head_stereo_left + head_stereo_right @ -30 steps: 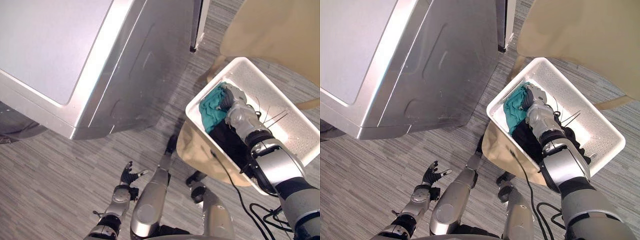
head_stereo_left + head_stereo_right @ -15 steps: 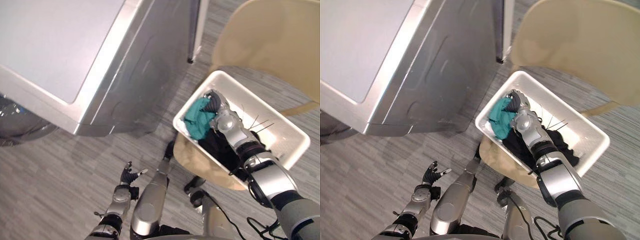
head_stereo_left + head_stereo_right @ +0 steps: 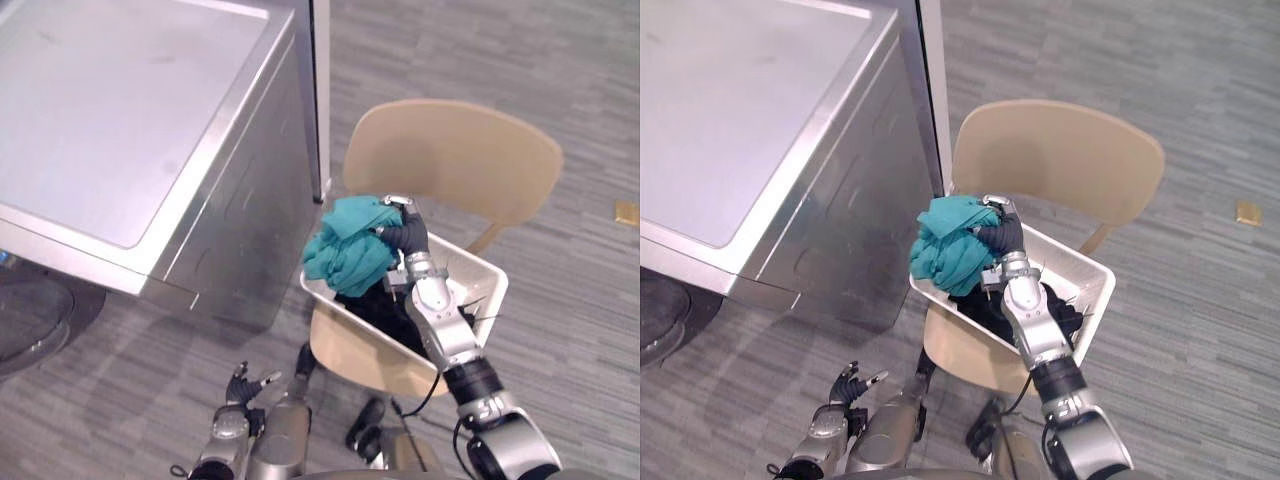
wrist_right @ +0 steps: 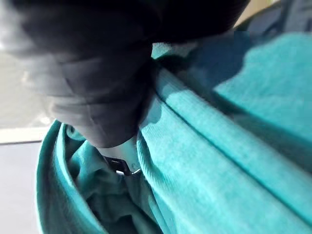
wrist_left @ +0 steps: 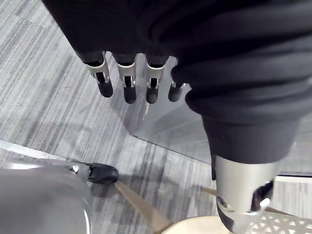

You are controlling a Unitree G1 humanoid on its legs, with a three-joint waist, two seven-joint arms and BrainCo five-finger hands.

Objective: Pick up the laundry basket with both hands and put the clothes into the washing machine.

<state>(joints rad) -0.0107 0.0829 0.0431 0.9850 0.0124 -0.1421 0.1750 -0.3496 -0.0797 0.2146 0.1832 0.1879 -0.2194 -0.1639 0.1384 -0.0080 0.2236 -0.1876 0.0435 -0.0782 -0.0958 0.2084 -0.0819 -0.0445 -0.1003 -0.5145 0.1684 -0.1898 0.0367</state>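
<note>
Two hands show, and one carries a load. Your left hand [image 3: 245,390] hangs low and nearest you, above the floor [image 3: 120,400], holding nothing; its fingers [image 5: 129,87] are straight and spread.

Your right hand [image 3: 405,237] is raised over the laundry basket [image 3: 480,272] with its fingers curled into the teal garment [image 3: 345,255]. The garment hangs bunched from that grip, above the basket's left end. You cannot tell whether its lower folds touch the rim.

Treat the garment as light, soft and limp. It has no stiff edge, so expect it to sag and trail below the hand. Hold a deep fold near the middle of the bunch, because a loose tail is likely to catch on the rim.

Dark clothes [image 3: 385,305] lie in the basket's bottom and probably handle the same way. The basket looks like stiff, light plastic. Take it by two opposite rims, one hand on each.

The basket rests on the seat of a tan chair [image 3: 450,160]. The washing machine [image 3: 130,130] stands to the left of the chair.
</note>
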